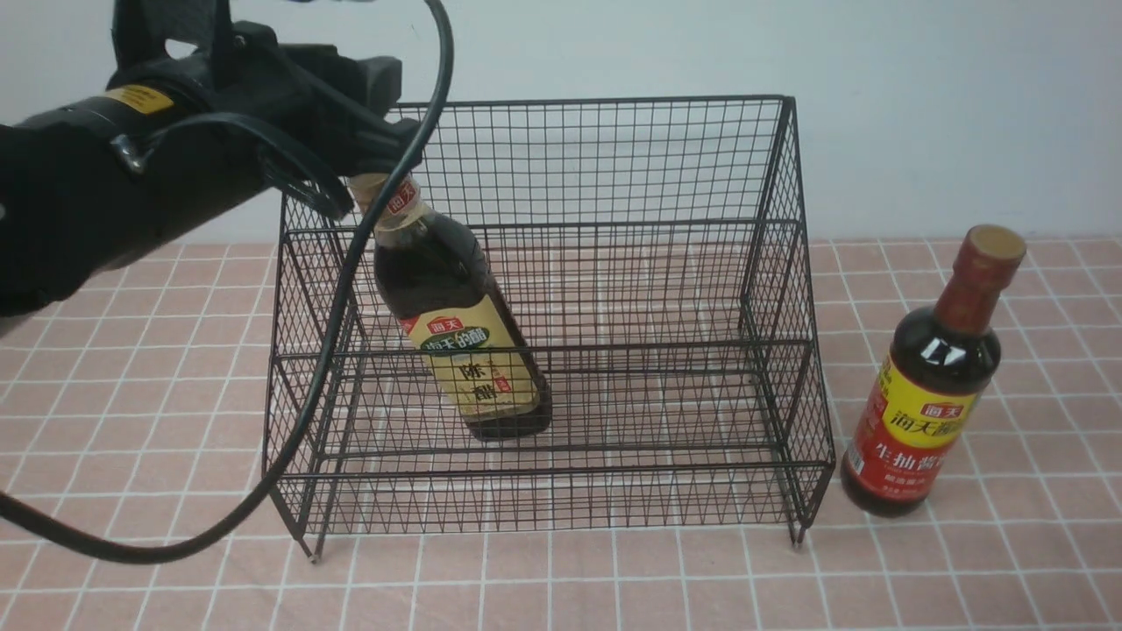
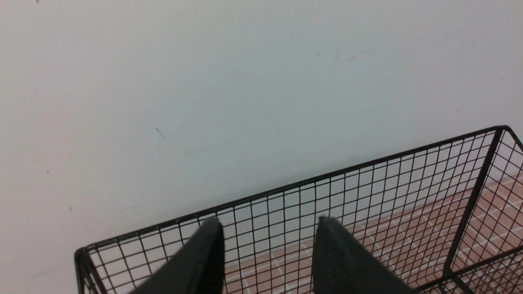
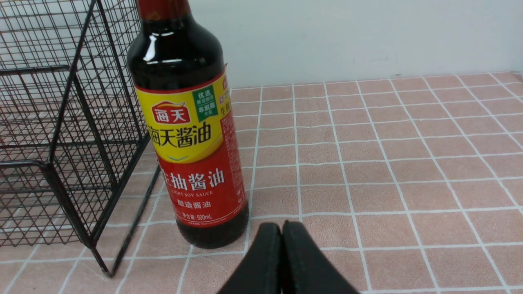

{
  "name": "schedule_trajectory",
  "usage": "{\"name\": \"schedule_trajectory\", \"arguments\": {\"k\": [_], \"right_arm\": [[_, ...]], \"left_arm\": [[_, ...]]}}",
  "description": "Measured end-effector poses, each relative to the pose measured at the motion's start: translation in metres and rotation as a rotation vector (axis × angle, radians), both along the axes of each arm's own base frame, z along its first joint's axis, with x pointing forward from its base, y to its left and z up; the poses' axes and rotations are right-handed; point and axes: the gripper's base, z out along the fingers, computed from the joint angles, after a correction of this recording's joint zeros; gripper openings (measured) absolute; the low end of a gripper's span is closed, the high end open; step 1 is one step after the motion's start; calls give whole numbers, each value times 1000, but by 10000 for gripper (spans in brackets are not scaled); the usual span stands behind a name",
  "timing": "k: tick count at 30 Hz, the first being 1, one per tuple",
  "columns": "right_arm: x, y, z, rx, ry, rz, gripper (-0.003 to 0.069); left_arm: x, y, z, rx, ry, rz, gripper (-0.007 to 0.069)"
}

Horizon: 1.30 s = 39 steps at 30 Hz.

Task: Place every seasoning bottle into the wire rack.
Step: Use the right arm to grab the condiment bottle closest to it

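apparently tiled tabletop (image 1: 1034, 561), pale wall (image 1: 955, 105)

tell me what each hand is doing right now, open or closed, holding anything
left hand: open, nothing between its fingers
right hand: closed, holding nothing, light soy sauce bottle standing outside the wire rack

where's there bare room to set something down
The tiles right of the soy sauce bottle are bare, as is the strip in front of the rack. Inside the rack, there's room between the vinegar bottle and the right side. It's crowded at the rack's upper left, under the left arm, and between soy sauce and rack.
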Motion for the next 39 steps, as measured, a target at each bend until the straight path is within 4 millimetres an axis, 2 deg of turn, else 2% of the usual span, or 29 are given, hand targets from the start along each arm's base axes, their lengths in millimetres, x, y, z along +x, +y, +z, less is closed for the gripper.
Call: {"name": "schedule_trajectory", "arguments": {"k": [4, 12, 19, 23, 24, 25, 29, 35, 39], "right_arm": [[0, 0, 0, 0, 0, 0, -14], [0, 0, 0, 0, 0, 0, -14], [0, 0, 0, 0, 0, 0, -14], [0, 0, 0, 0, 0, 0, -14], [0, 0, 0, 0, 0, 0, -14], [0, 0, 0, 0, 0, 0, -14], [0, 0, 0, 0, 0, 0, -14], [0, 0, 0, 0, 0, 0, -14], [0, 0, 0, 0, 0, 0, -14]], "left_arm": [[-5, 2, 7, -3, -23, -2, 226], [-8, 3, 11, 27, -48, -7, 227], [-23, 9, 28, 40, -117, -10, 219], [-30, 12, 36, 35, -146, -9, 165], [-33, 13, 38, 32, -155, -9, 124], [-33, 13, 38, 33, -155, -9, 119], [-38, 11, 38, 39, -127, -45, 13], [-60, 12, 42, 60, -60, -145, -7], [-83, 31, 51, 46, -20, -146, -7]]}}
